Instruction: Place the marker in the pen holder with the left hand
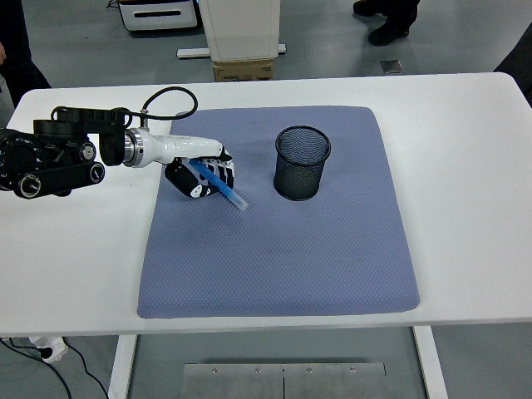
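My left hand [199,178] hangs over the left part of the blue-grey mat [283,249], its fingers curled around a blue marker [218,187]. The marker slants down and to the right, its lighter tip sticking out past the hand. A black mesh pen holder [302,162] stands upright on the mat to the right of the hand, about a hand's width from the marker tip. It looks empty inside. The right arm does not show.
The black left forearm [54,158] with a looped cable [166,104] lies over the white table [465,166] at the left. Beyond the far edge stand a white column base and a person's shoes.
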You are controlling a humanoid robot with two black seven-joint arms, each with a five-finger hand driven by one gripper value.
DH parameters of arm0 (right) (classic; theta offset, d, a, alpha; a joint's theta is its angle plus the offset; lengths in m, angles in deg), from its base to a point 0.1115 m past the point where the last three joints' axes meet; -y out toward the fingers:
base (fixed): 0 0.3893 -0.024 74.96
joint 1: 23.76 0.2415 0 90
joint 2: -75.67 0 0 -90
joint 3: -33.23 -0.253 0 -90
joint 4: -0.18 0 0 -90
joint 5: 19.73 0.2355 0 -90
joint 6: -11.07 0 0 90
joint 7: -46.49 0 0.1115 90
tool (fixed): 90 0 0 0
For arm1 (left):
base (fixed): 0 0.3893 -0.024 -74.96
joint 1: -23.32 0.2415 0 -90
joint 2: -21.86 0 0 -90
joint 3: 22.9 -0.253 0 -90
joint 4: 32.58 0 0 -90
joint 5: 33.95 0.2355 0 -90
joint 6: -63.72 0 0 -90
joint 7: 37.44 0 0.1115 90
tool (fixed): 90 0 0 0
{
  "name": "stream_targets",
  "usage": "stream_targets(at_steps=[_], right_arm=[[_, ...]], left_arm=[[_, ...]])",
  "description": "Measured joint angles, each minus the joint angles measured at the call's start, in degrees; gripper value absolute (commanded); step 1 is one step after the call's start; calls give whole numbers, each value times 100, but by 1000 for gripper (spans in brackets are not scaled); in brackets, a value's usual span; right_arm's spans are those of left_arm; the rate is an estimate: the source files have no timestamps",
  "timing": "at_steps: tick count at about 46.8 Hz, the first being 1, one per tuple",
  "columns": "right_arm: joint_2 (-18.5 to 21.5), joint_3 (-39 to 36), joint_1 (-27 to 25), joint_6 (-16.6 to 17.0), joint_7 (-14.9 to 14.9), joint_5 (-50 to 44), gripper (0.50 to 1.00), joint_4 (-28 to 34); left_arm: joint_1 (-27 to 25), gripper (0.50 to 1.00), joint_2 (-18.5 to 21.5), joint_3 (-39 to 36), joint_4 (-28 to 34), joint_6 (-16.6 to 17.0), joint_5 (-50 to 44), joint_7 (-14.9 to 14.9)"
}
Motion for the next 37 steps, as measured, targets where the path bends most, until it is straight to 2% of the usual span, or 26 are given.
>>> stream_targets(at_steps=[37], right_arm=[[0, 0, -5, 0, 0, 0, 1000, 0]], left_arm=[[-54, 500, 3, 134, -40, -6, 7, -44]])
